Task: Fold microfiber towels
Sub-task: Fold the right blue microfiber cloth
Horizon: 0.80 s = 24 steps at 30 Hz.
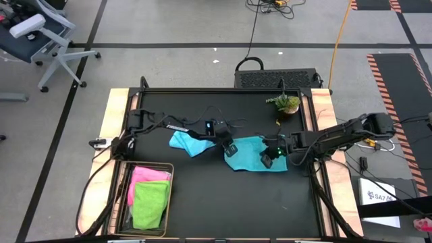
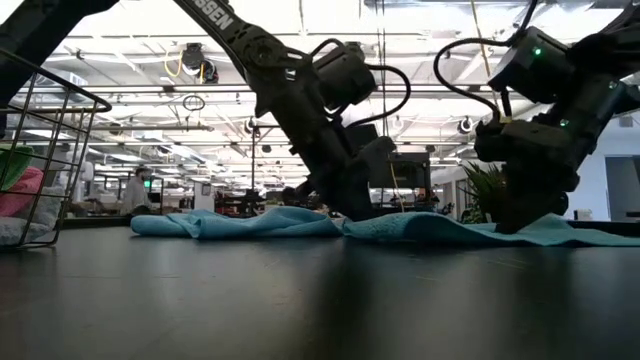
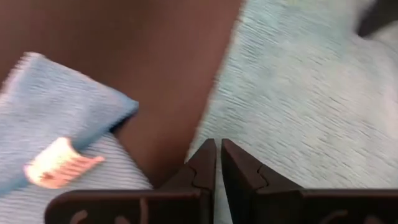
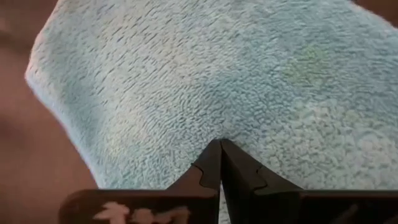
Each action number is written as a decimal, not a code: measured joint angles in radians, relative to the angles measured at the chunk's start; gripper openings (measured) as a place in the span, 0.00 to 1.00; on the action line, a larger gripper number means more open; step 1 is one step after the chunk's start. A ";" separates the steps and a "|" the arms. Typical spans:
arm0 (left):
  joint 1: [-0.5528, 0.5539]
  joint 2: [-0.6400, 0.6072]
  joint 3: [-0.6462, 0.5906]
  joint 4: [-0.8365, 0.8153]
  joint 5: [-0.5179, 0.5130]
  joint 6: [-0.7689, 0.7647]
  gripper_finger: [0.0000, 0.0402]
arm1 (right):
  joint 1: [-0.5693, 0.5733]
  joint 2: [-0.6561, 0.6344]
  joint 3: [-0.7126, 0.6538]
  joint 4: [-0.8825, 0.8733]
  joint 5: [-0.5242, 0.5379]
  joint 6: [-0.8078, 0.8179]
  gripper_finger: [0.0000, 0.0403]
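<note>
Pressing down at mid-table, the left gripper (image 1: 229,147) and right gripper (image 1: 268,159) both have their fingers pinched together on the teal towel (image 1: 253,150), left on its left edge, right nearer its front-right part; whether either truly holds cloth I cannot tell. A light blue towel (image 1: 189,142) lies crumpled just left of it. Both look light, limp and plush, so they should drape and slide; corners seem the best hold. At the front-left corner, the wire mesh basket (image 1: 168,167) holds a pink towel (image 1: 147,176) and a lime green towel (image 1: 150,204)
</note>
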<state>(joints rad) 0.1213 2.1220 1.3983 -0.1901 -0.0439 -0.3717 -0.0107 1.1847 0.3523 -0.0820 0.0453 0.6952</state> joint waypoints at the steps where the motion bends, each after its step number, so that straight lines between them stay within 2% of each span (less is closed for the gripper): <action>1: -0.002 0.000 0.000 0.000 0.016 0.000 0.06 | -0.004 0.000 0.000 -0.008 0.011 -0.001 0.00; 10: -0.071 0.000 0.000 0.000 0.304 -0.032 0.06 | -0.041 -0.001 -0.001 -0.005 0.034 -0.001 0.00; 13: -0.115 0.000 0.000 -0.022 0.277 -0.027 0.06 | -0.041 0.000 -0.002 0.007 0.033 0.004 0.00; 17: -0.164 -0.001 0.001 -0.083 0.118 -0.068 0.06 | -0.041 0.000 -0.002 0.008 0.032 0.022 0.00; 24: -0.193 -0.012 0.004 -0.173 0.113 -0.110 0.06 | -0.041 0.000 -0.003 0.012 0.009 0.026 0.00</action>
<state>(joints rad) -0.0713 2.1097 1.4019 -0.3635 0.0687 -0.4821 -0.0517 1.1847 0.3496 -0.0700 0.0547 0.7208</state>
